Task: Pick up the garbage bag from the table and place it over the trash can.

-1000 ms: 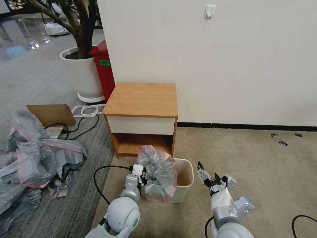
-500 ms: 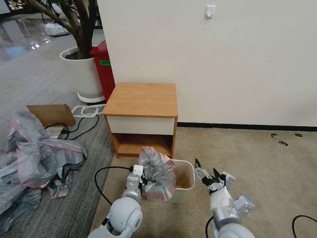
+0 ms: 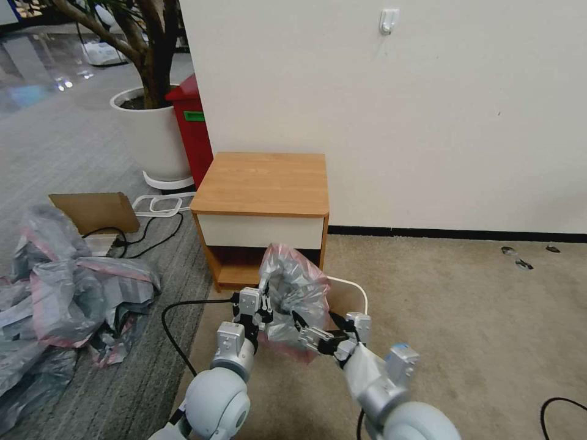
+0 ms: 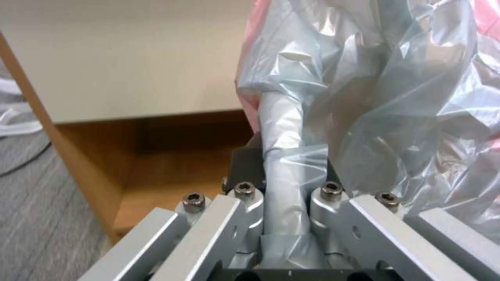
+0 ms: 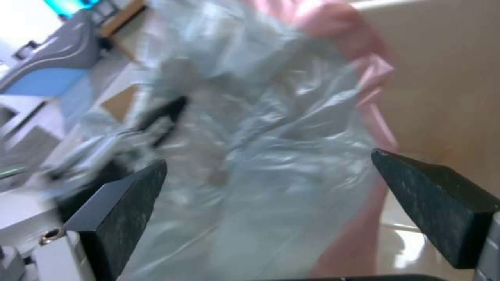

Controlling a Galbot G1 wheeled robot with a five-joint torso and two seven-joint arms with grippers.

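A: Garbage bag (image 3: 292, 299): thin, translucent grey film with pink rim band, crumpled and billowing. Judged featherweight, wholly limp, slick under metal, easily torn or snagged. No shape of its own; bound to sag wherever unsupported.

B: Location?

A: Off the table (image 3: 263, 183); hanging in the air just ahead of the left gripper (image 3: 262, 304), above the near part of the trash can (image 3: 358, 287). Not yet spread over that rim.

B: Left gripper state?

A: Pinched tight on a twisted rope of grey film, seen between the jaws in the left wrist view (image 4: 281, 183). Rest of the bag ballooning beyond and to one side of the fingertips. Arm reaching forward and low, wrist raised, pointing toward the table's lower shelf.

B: Right gripper?

A: Right gripper (image 3: 310, 327) spread wide, dark pads (image 5: 122, 199) on either side of the film, nothing clamped. Bag directly ahead between the pads; pink band toward one pad. Arm angled inward across the body, forearm low, tips aimed at the bag's right side.

B: Best hold?

A: Probably the pink band: doubled edge, likely stronger than the plain film, and the part meant to ride the rim. Pinch well away from the left grip, for opening the mouth.
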